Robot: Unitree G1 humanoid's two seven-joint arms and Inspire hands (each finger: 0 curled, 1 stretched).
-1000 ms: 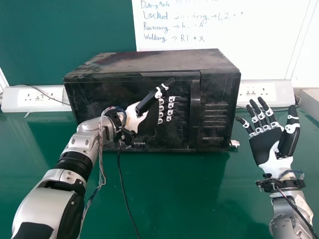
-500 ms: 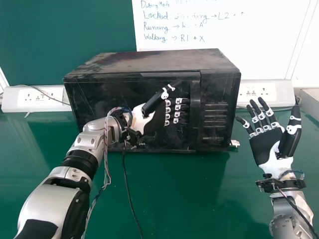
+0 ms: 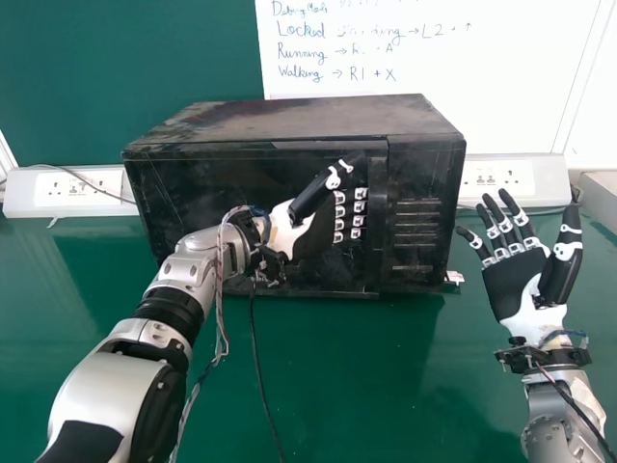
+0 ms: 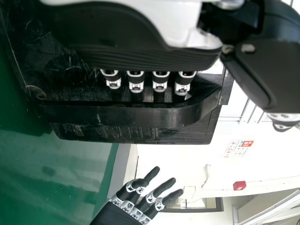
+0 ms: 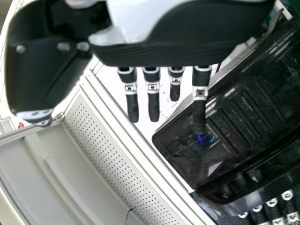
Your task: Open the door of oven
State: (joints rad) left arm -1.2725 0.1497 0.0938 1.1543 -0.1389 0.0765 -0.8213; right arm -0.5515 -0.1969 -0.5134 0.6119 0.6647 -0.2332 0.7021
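From where I stand, the black oven (image 3: 299,121) sits on the green table (image 3: 318,386), up against the wall, its door (image 3: 202,193) looking shut. The robot's left hand (image 3: 316,239) is in front of that door, just beside the upright handle (image 3: 377,227). It's relaxed and has hold of nothing, the fingers stretched towards the handle and the thumb slanting up across the door. In the left wrist view, the fingertips slip out of sight behind the handle's bar; whether they touch it, I can't tell. Over past the oven's slotted panel (image 3: 415,231), the right hand (image 3: 516,285) is held up beside the oven, palm showing, loose and unclenched. There's a whiteboard (image 3: 511,96) with handwriting on it behind, and a socket box (image 3: 82,186) on the oven's left.
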